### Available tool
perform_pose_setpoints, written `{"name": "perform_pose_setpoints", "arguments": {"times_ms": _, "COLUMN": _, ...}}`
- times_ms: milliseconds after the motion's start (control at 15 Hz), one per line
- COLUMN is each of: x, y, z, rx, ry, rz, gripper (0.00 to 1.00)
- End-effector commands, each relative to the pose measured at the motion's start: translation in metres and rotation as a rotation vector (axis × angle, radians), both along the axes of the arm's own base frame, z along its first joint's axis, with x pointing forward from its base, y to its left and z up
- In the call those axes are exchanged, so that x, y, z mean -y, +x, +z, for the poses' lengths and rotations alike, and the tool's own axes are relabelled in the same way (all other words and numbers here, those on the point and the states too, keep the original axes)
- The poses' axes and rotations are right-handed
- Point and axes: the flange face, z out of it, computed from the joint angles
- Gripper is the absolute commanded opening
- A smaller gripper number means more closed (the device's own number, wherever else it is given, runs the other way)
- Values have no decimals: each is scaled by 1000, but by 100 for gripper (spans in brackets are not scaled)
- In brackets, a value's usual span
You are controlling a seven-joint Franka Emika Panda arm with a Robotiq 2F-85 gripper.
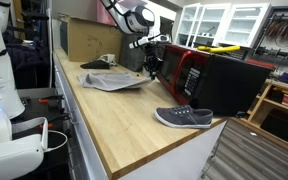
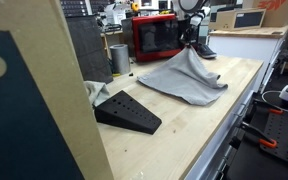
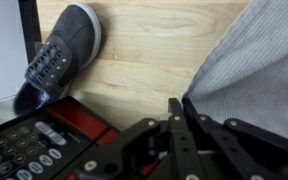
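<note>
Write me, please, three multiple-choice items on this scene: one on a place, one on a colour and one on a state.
1. Where does the shoe lie?
A. on the wooden table, near the microwave
B. on top of the microwave
C. hanging off the table's edge

2. What colour is the cloth?
A. yellow
B. grey
C. green

3. How does the pincer stand?
A. wide open over the shoe
B. shut on the shoe
C. shut on an edge of the cloth

Answers:
1 A: in an exterior view the shoe rests flat on the tabletop by the microwave.
2 B: it looks grey in every view.
3 C: the cloth rises to a peak at the closed fingers.
</note>
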Motion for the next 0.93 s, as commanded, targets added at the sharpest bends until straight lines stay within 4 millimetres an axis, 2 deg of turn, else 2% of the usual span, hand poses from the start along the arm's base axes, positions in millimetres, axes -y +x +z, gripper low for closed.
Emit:
{"name": "perform_pose_setpoints", "arguments": {"times_ms": 0, "x": 3, "y": -1, "z": 15, "rx": 35, "ry": -52, "rz": 44, "gripper": 37}}
{"name": "perform_pose_setpoints", "arguments": {"times_ms": 267, "x": -11, "y": 6, "z": 23, "rx": 93, "ry": -66, "rz": 94, "gripper": 67}}
{"name": "perform_pose_setpoints", "arguments": {"times_ms": 400, "x": -28, "y": 8, "z": 26, "rx": 144, "ry": -27, "rz": 70, "gripper": 82}}
{"name": "perform_pose_setpoints", "arguments": {"times_ms": 533, "x": -54, "y": 6, "z": 23, "rx": 183, "ry": 55, "rz": 23, "gripper": 97}}
{"name": "perform_pose_setpoints", "arguments": {"times_ms": 667, "x": -86, "y": 1, "z": 13, "rx": 199, "ry": 149, "rz": -12, "gripper": 100}}
{"name": "perform_pose_setpoints", "arguments": {"times_ms": 867, "x": -130, "y": -17, "z": -3, "rx": 210, "ry": 283, "rz": -40, "gripper": 100}}
